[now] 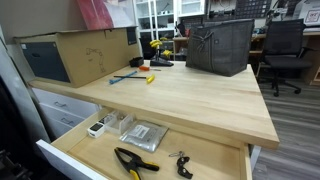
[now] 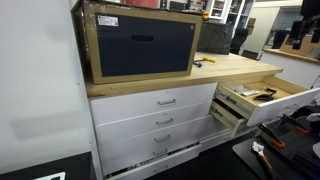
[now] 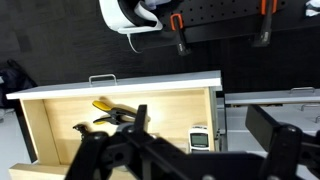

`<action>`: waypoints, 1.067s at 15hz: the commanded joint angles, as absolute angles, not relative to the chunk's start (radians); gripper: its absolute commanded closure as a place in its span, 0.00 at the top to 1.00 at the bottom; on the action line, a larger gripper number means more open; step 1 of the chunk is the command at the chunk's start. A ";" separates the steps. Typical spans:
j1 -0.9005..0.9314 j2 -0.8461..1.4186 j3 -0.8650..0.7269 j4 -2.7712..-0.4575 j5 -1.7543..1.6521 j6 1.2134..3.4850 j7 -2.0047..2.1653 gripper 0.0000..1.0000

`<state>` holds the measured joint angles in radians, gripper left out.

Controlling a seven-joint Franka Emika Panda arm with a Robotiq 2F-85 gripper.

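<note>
gripper (image 3: 185, 160) fills the bottom edge of the wrist view, closest to the lens: dark linkage in the middle, fingers (image 3: 283, 143) spread wide along the 9-to-3 line, nothing between them. we find it in one exterior view.

beyond it the drawer (image 3: 40, 125) stands pulled out, its white front and handle at 12 o'clock of the wrist view.

spring clamp, yellow-and-black handles, lies flat on the drawer floor at about 10 o'clock from the gripper's middle, apart from it and untouched. the linkage hides part of it. its long axis runs roughly 10 to 4 in the wrist view, so we judge it nearer parallel than square to the line between the fingers. which end is the head we cannot tell.

white device (image 3: 200, 138) sits at about 12 to 1 o'clock from the gripper, near the drawer's side wall, well apart from the spring clamp.

in an exterior view the spring clamp lies toward the drawer's front, a plastic bag (image 1: 143, 135) at its 12 o'clock and a small dark item (image 1: 182, 163) at its 3 o'clock, too small to name. tabletop (image 1: 200, 95) above carries a cardboard box (image 1: 80, 55).
</note>
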<state>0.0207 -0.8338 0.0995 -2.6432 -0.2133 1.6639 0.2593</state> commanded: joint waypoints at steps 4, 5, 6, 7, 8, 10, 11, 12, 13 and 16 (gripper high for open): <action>-0.034 -0.830 0.035 -2.742 -0.336 1.803 0.182 1.00; -0.047 -0.813 0.019 -2.750 -0.350 1.828 0.174 1.00; -0.055 -0.805 0.011 -2.753 -0.360 1.841 0.170 1.00; -0.065 -0.785 0.000 -2.758 -0.369 1.863 0.164 1.00; -0.074 -0.771 -0.008 -2.761 -0.375 1.879 0.162 1.00; -0.098 -0.726 -0.023 -2.760 -0.388 1.912 0.157 1.00; -0.112 -0.699 -0.030 -2.757 -0.401 1.929 0.159 1.00; -0.126 -0.676 -0.033 -2.751 -0.413 1.936 0.162 1.00; -0.140 -0.652 -0.040 -2.745 -0.425 1.946 0.162 1.00; -0.175 -0.586 -0.063 -2.733 -0.442 1.980 0.164 1.00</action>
<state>-0.1372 -0.6675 -0.0468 -2.7640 -0.4235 1.9448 0.1804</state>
